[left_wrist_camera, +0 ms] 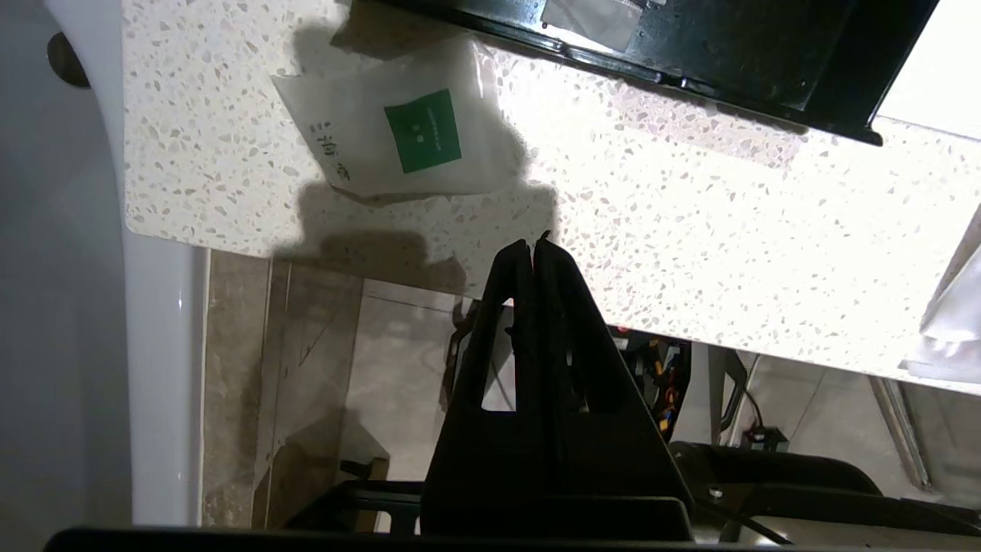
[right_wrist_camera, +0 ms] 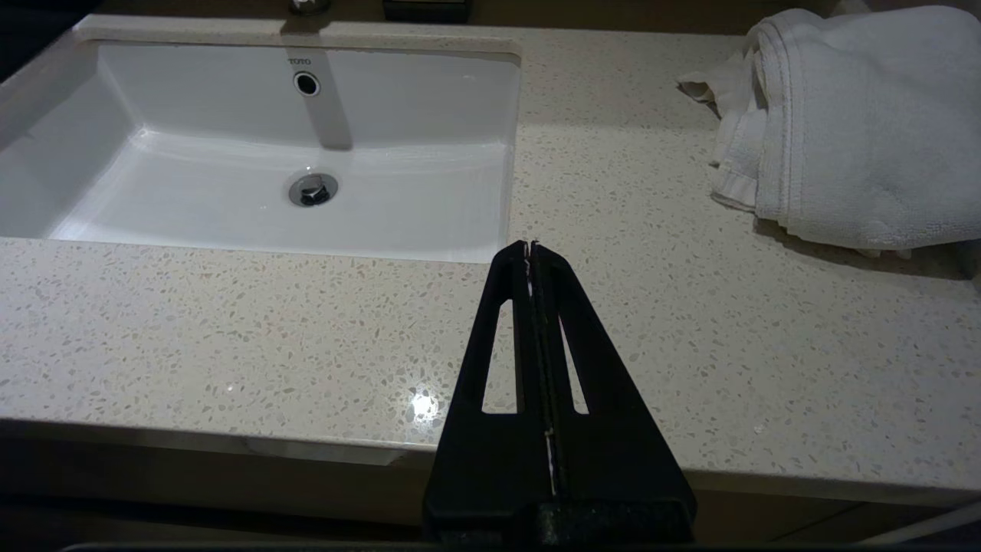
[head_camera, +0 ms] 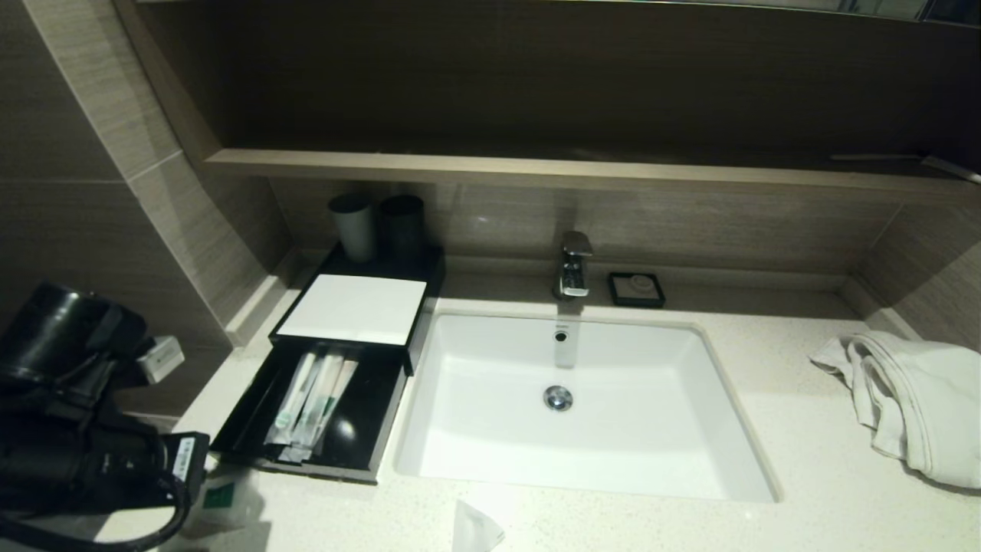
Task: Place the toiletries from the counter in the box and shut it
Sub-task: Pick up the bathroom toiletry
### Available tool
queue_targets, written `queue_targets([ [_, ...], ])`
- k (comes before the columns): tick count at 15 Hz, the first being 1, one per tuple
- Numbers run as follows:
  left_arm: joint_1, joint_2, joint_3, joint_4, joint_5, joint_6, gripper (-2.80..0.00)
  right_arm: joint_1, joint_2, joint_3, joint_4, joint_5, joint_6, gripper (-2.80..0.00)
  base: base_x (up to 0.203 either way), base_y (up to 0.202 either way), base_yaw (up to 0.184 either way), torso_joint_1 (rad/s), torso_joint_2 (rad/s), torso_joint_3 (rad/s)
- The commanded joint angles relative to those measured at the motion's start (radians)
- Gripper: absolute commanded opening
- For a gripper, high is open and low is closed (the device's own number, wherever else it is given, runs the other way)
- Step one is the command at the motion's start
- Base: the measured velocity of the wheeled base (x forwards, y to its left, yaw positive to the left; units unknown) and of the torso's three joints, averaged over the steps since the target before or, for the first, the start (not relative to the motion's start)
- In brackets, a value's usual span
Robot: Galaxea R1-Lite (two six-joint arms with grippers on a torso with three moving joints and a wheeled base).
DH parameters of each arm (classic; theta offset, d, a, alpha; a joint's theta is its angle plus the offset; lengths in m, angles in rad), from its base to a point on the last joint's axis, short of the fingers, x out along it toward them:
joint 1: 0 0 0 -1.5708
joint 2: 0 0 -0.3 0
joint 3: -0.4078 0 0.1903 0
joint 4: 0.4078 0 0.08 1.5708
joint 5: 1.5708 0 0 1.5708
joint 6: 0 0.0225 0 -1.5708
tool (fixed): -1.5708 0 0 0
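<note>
The black box [head_camera: 354, 308] with a white top panel stands left of the sink, its front drawer [head_camera: 360, 429] pulled out. Several long thin packets [head_camera: 313, 400] lie in the drawer. A short pouch with a green square [head_camera: 221, 495] lies on the counter [head_camera: 766, 498] just in front of the drawer; it also shows in the left wrist view [left_wrist_camera: 414, 142]. Another white packet [head_camera: 475, 529] lies at the counter's front edge. My left gripper [left_wrist_camera: 534, 244] is shut and empty, over the counter's front edge near the pouch. My right gripper [right_wrist_camera: 530, 245] is shut and empty, over the counter right of the sink.
The white sunken sink [head_camera: 659, 429] fills the middle, with a tap [head_camera: 573, 264] and a small black soap dish [head_camera: 636, 289] behind it. Two dark cups [head_camera: 377, 224] stand on the back of the box. A white towel [head_camera: 912, 399] lies at the right. A wooden shelf [head_camera: 536, 170] overhangs the back.
</note>
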Motion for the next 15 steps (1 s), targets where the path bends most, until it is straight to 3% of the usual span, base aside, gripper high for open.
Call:
queue_targets([
  [1,0.000,-0.043,0.079,-0.052,0.001,-0.001,-2.80,0.000,0.000,0.000,0.000,0.001,0.000,-2.80,0.000,0.000,0.000,0.000,0.00,0.000],
  [6,0.012,-0.080,0.196,-0.098,0.003,-0.008,-2.80,0.000,0.000,0.000,0.000,0.001,0.000,-2.80,0.000,0.000,0.000,0.000,0.00,0.000],
  [10,0.081,-0.054,0.244,-0.118,0.002,0.012,-2.80,0.000,0.000,0.000,0.000,0.001,0.000,-2.80,0.000,0.000,0.000,0.000,0.00,0.000],
  [12,0.141,0.010,0.293,-0.195,0.002,0.061,-2.80,-0.001,0.000,0.000,0.000,0.001,0.000,-2.80,0.000,0.000,0.000,0.000,0.00,0.000],
  [15,0.159,0.049,0.351,-0.301,-0.001,0.082,-2.80,0.000,0.000,0.000,0.000,0.001,0.000,-2.80,0.000,0.000,0.000,0.000,0.00,0.000],
])
